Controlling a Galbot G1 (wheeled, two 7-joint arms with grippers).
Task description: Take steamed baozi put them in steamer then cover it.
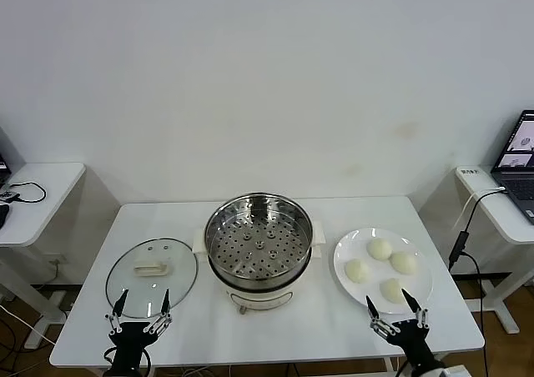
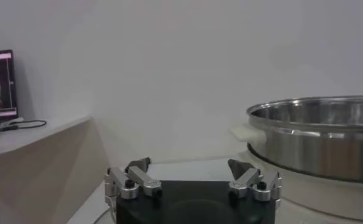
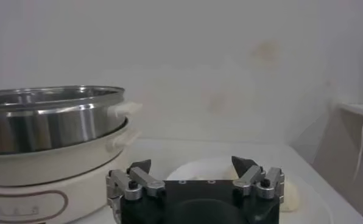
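The lid lies just ahead of the left hand. The plate with four baozi lies ahead of the right hand. The steamer stands between them on the tabletop.

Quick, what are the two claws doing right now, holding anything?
Left claw: open, empty, near the glass lid.
Right claw: open, empty, by the plate.

Each tool, left and right, has a matte black body, silver metal knuckles with dark screws, and pointed black fingertips.
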